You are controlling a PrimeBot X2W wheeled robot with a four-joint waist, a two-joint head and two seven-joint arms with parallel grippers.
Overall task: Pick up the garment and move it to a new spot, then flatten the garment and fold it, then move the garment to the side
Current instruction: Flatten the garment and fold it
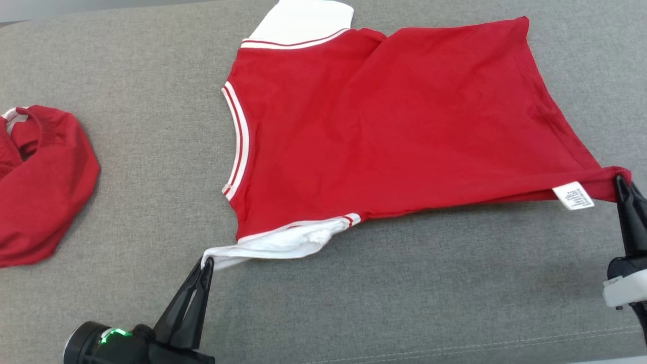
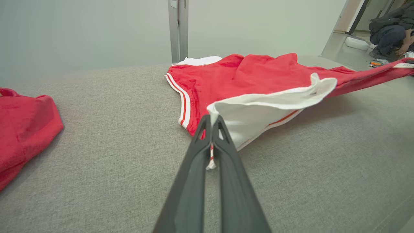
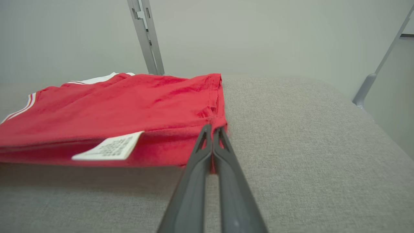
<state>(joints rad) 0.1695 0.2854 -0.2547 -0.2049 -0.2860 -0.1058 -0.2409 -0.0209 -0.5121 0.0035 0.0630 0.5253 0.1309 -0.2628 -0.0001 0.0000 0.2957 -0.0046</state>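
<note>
**Shirt (image 1: 384, 121).** It lies spread on the grey counter (image 1: 404, 293), from centre toward 1 o'clock in your head view. The collar faces 9 o'clock and the hem 3 o'clock. The far half rests flat. The near edge is raised off the counter, with shadow under it.

**Left jaws.** They are shut on the tip of the near white sleeve (image 1: 273, 245), at 7 o'clock. Your left wrist view shows a sliver of fabric pinched between them.

**Right jaws.** They are shut on the near hem corner (image 1: 619, 177), at 3 o'clock, just beside the label (image 1: 572, 195). Your right wrist view shows red cloth between the tips.

**Assessment.** You hold two points on the same long edge, well apart, so that edge runs taut between them. In my judgement this grip suits flattening. Tension along the near side should draw creases out while the far side rests on the counter. I place you at the flatten stage; no fold is made yet.

**Defects.** A diagonal crease runs down from the far shoulder near 12 o'clock. The near sleeve is bunched, not laid open.

**Other.** A second red garment (image 1: 40, 192) sits at 9 o'clock, well apart from the shirt. Keep the shirt clear of it.
</note>
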